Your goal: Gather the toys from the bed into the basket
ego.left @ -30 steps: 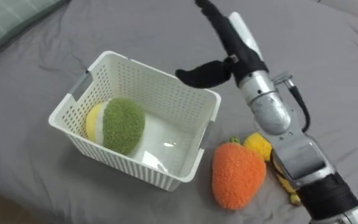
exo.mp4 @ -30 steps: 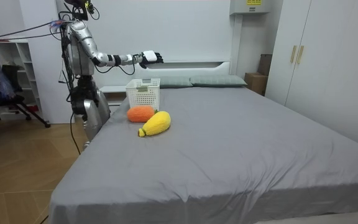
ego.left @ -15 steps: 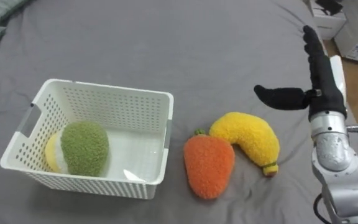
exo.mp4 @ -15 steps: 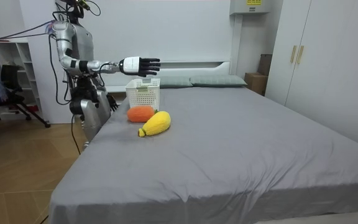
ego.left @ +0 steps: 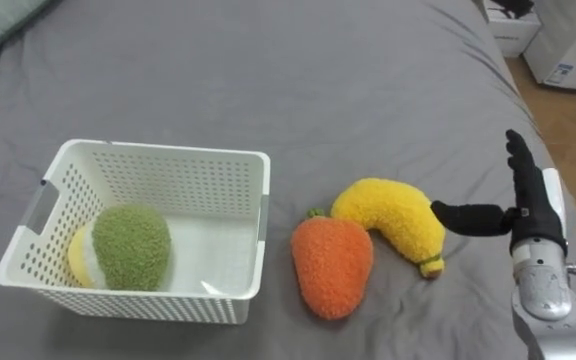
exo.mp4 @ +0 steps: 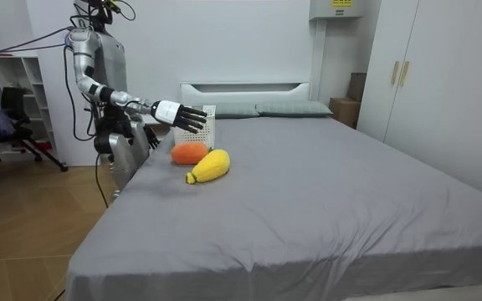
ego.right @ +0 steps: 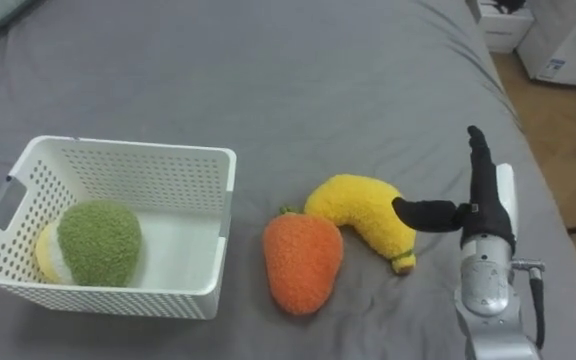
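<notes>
Wide grey bed [ego.left: 268, 80] under us, and the robot stands at its side near the head end, right arm stretched out over the sheet. On the left sits the white slatted basket [ego.left: 168, 180], upright, with a green and yellow plush toy [ego.left: 128, 245] lying inside against its left end. Just to the right of the basket, out on the sheet, lies the orange plush carrot [ego.left: 333, 265], leafy tip pointing away from the robot. Touching the carrot's upper right side is the yellow plush banana [ego.left: 388, 215], curving down to a brown tip. Further right comes the right hand [ego.left: 530, 212], spread wide with fingers straight and thumb reaching out sideways towards the banana, nothing in its grasp. The room view shows that hand up in the air above the toys, clear of them both. The left hand [exo.mp4: 151, 138] hangs low by the body.
</notes>
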{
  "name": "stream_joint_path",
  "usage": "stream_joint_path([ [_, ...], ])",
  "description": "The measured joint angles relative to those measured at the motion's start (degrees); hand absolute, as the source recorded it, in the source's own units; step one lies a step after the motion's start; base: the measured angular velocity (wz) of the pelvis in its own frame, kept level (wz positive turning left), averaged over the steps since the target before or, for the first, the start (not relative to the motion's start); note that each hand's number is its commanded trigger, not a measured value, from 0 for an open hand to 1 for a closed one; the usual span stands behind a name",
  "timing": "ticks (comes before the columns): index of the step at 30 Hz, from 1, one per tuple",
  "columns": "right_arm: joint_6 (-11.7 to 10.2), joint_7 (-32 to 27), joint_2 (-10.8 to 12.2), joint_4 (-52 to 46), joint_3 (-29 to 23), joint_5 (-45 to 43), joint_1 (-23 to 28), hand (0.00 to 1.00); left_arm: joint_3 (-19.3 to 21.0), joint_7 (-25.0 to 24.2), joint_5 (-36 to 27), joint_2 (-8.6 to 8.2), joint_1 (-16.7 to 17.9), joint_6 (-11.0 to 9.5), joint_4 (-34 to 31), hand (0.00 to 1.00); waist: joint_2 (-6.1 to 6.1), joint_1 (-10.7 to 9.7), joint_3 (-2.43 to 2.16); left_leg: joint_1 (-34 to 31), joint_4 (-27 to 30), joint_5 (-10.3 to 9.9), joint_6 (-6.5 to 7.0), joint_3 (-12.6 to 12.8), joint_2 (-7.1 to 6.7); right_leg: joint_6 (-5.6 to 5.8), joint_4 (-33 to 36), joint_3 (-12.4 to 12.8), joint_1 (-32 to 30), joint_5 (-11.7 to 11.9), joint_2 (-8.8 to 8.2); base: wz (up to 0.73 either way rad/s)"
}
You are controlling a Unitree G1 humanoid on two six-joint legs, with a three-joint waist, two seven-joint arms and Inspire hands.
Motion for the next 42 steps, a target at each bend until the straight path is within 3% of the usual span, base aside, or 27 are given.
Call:
stream_joint_path([
  [5, -0.15, -1.75, -0.35, 6.63, 0.42, -0.33, -5.43, 0.0, -1.12, -0.1, -1.34, 0.0, -1.12, -0.01, 0.49, 0.0, 0.1, 0.4, -0.05, -2.86, 0.56, 0.03, 0.02, -0.04, 0.01, -0.19, 0.22, 0.0, -2.3, 0.14, 0.0, 0.0],
  [10, -0.2, -2.15, -0.83, 14.93, 1.14, 0.76, -12.65, 0.0, -1.62, -1.35, -1.37, 0.16, -3.69, 0.06, 1.69, 0.0, 0.43, 1.55, 0.22, -6.24, 1.25, 0.06, 0.01, -0.08, 0.12, -0.26, 1.16, -0.02, -5.71, 0.19, -0.05, 0.01],
  [17, -0.92, -2.59, -2.29, 28.96, 5.31, 0.35, -21.14, 0.0, -5.46, -2.29, -1.79, 0.63, -7.12, -0.03, 3.33, 0.0, 0.49, 3.42, 0.45, -10.15, 1.76, 0.22, 0.04, -1.01, -0.01, -0.33, 1.19, -1.16, -9.05, 0.25, -0.3, 0.08],
  [20, -1.43, -2.79, -2.57, 33.02, 5.64, -0.22, -23.68, 0.0, -5.81, -2.32, -1.83, 0.64, -8.41, -0.09, 3.4, 0.0, 0.27, 3.61, 1.02, -12.33, 2.38, 0.22, 0.04, -1.36, -0.03, -0.36, 1.26, -1.52, -10.84, 0.27, -0.36, 0.05],
  [24, -1.8, -3.85, -4.1, 37.06, 5.63, -1.79, -26.17, 0.0, -6.74, -2.34, -3.03, 0.68, -10.26, -0.58, 3.68, 0.0, 0.03, 4.77, 1.4, -14.67, 2.58, 0.45, 0.06, -1.38, 0.0, -0.37, 2.06, -1.59, -13.44, 0.28, -0.49, 0.0],
  [30, -2.46, -4.6, -5.88, 39.99, 7.49, -1.99, -29.65, 0.0, -9.0, -3.23, -3.02, 1.08, -11.94, -1.32, 5.3, 0.0, -0.04, 5.3, 2.6, -15.8, 2.63, 0.52, -0.01, -1.66, 0.03, -0.37, 2.0, -1.89, -14.34, 0.28, -0.45, 0.02],
  [42, -3.22, -2.0, -5.94, 44.74, 10.73, -5.93, -31.46, 0.0, -11.2, -6.48, -5.0, 2.04, -13.97, -1.77, 7.44, 0.0, 0.03, 6.53, 2.75, -16.68, 2.63, 0.65, 0.0, -1.6, -0.01, -0.38, 2.06, -1.86, -15.35, 0.28, -0.5, 0.0],
])
